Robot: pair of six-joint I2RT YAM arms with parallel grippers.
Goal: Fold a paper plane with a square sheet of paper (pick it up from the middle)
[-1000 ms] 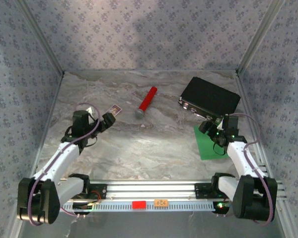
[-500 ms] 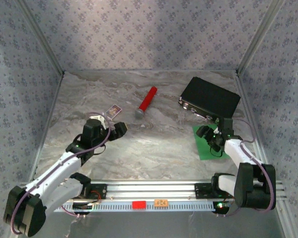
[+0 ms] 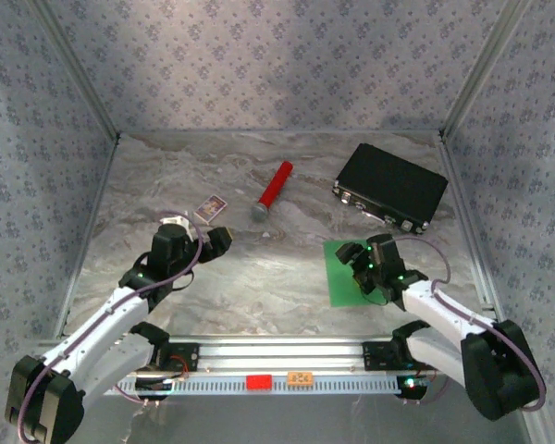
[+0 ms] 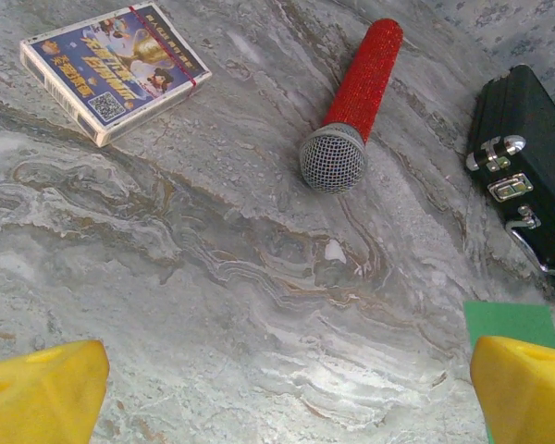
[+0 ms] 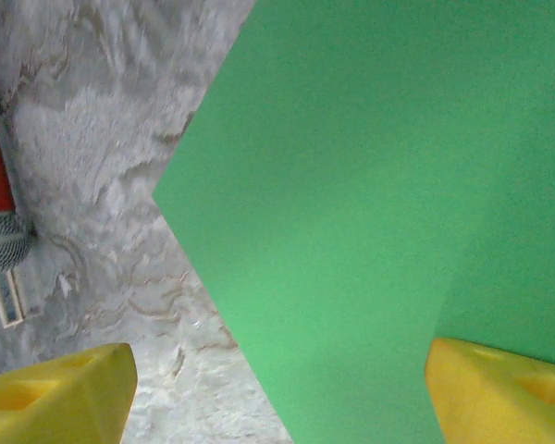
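- Top external: green sheet [image 3: 337,279] lies flat on the table [image 3: 259,277], right of centre, under the right gripper [image 3: 358,264].
- Its jaws are spread wide over it, gripping nothing.
- Also released, empty: left gripper [image 3: 218,240].

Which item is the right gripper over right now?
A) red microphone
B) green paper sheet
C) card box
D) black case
B: in the top view the right gripper hangs over the green paper sheet, and its wrist camera shows green paper lying between its widely spread yellow fingers.
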